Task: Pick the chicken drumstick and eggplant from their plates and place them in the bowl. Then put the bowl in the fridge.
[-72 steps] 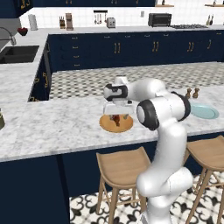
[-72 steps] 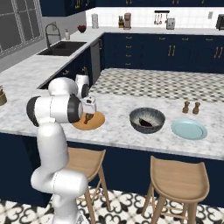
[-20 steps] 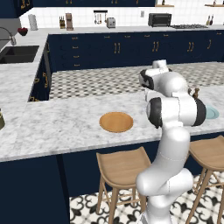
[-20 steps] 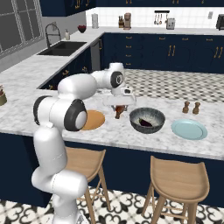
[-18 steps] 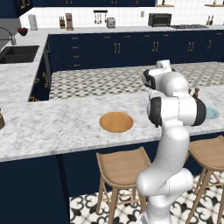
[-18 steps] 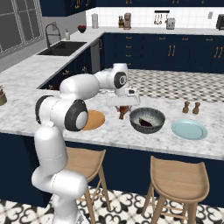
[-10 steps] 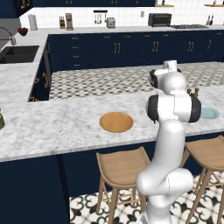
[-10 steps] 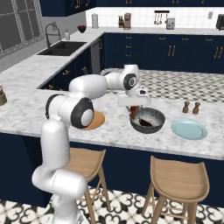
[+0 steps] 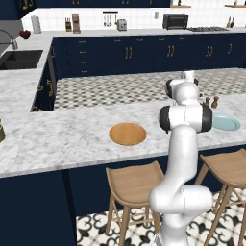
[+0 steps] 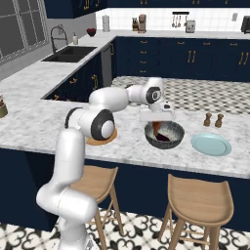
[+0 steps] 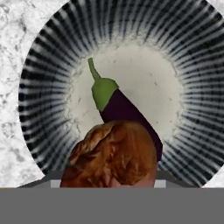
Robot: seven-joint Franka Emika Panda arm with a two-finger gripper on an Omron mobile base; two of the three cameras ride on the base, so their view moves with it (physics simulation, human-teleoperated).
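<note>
Gripper (image 10: 157, 125) hangs over the bowl (image 10: 165, 135) on the marble counter (image 10: 39, 122) and is clamped on the chicken drumstick (image 11: 111, 153). Inside the bowl lies the eggplant (image 11: 124, 114). Wooden plate (image 9: 127, 134) and blue plate (image 10: 211, 144) stand beside.

A glossy white arm (image 10: 80, 146) of rounded segments with dark joint rings.

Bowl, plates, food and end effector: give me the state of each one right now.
bowl: upright on the counter, holds the eggplant.
eggplant: lying in the bowl.
chicken drumstick: held above the bowl.
wooden plate: empty.
blue plate: empty.
end effector: shut on the drumstick, over the bowl.
</note>
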